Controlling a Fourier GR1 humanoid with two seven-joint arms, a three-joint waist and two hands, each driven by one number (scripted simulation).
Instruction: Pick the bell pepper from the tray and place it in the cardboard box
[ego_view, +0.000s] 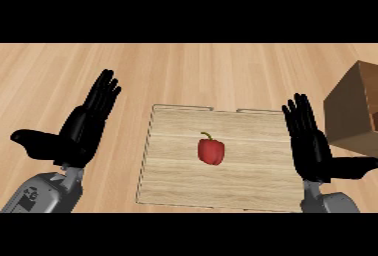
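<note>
Right now the bell pepper (210, 150) lies near the middle of the tray (170, 185), a pale wooden board with a thin raised rim, which sits flat on the wooden counter (207, 70). The pepper is red, with its small curved stem pointing toward the far side of the tray, and nothing touches it. The left hand (83, 127) shows at the view's left, off the tray and well apart from the pepper; its fingers are straight and point away from the robot, the thumb sticks out to the left, and it grasps nothing. The right hand (310, 145) shows at the view's right, over or just beside the tray's right edge, fingers likewise straight and extended, thumb out to the right, holding nothing. The cardboard box (354, 110) stands at the right edge of the view, beyond the right hand and off the tray; only part of it shows, so its opening cannot be made out, though it seems to be tilted or seen corner-on. Both grey forearms enter from the lower edge.
</note>
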